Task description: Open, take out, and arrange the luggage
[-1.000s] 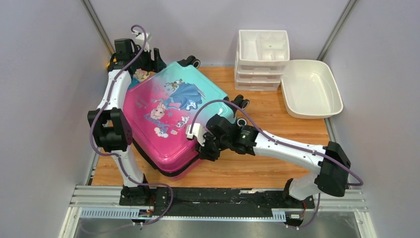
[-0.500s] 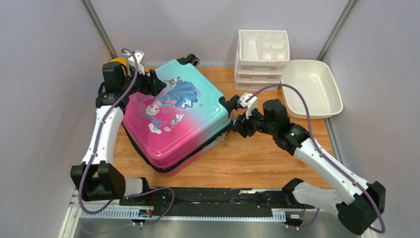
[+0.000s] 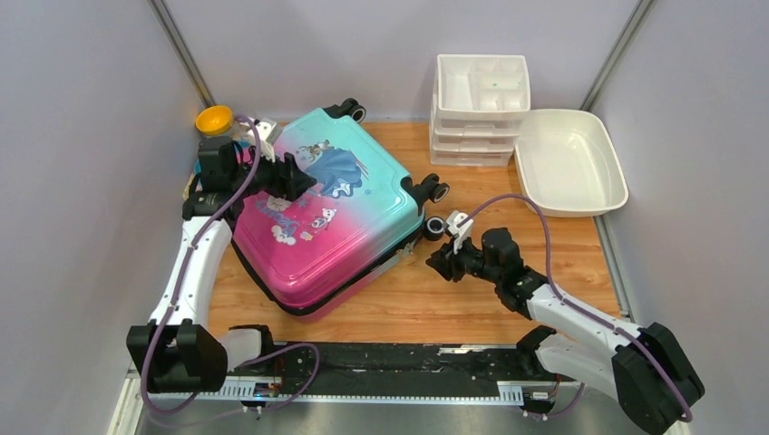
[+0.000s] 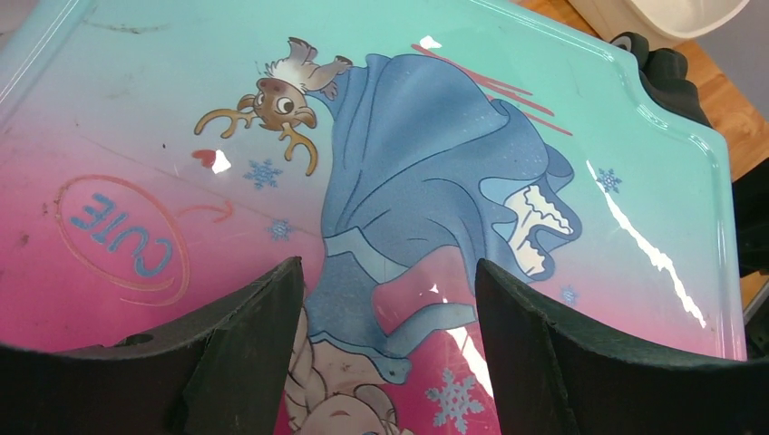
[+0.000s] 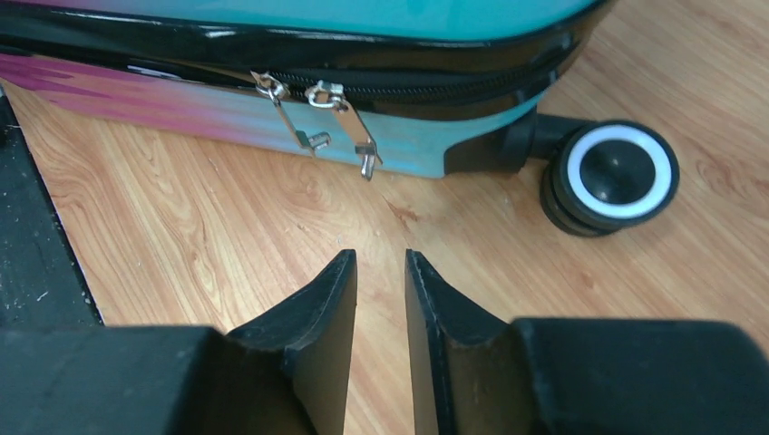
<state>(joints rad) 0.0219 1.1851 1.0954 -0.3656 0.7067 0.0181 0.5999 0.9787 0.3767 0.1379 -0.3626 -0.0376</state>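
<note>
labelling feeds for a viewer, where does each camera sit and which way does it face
Top external: fixed above and behind the bases, looking down on the table; the left arm, right arm and luggage show.
Left wrist: on the left arm, looking down at the luggage's printed shell past the open left tool.
Right wrist: low over the table, facing the luggage's side, zip pulls and a wheel; right tool slightly open.
Shared: all three see the luggage.
</note>
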